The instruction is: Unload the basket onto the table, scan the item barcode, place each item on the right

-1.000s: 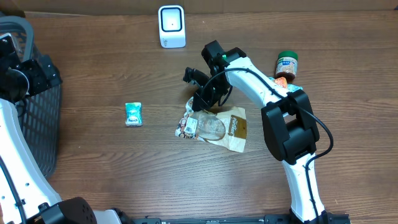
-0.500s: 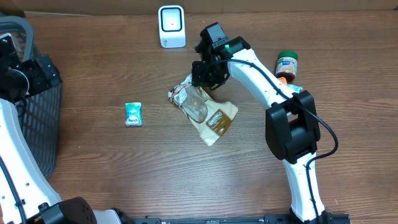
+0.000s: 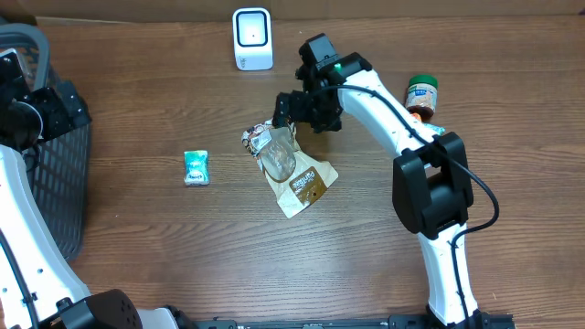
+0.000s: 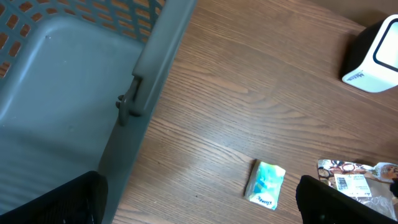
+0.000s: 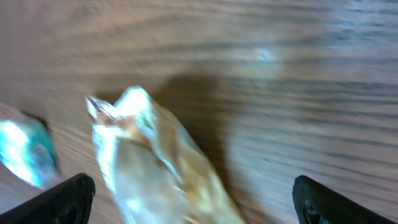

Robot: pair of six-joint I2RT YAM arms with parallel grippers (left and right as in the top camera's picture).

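Note:
The item is a clear and brown snack bag, lying slanted on the table below the white scanner. Its printed end with a white label points up-left. My right gripper hovers just above the bag's upper end, jaws spread wide. In the right wrist view the blurred bag sits between the parted fingertips, touching neither. My left gripper is open and holds nothing, by the rim of the grey basket at the far left.
A small teal packet lies left of the bag. A green-lidded jar stands at the right behind the right arm. The basket takes up the table's left edge. The scanner stands at the back.
My right gripper carried the bag up-left toward the scanner, then opened and let it go. The bag has turned and now lies farther left. The left arm has not moved.

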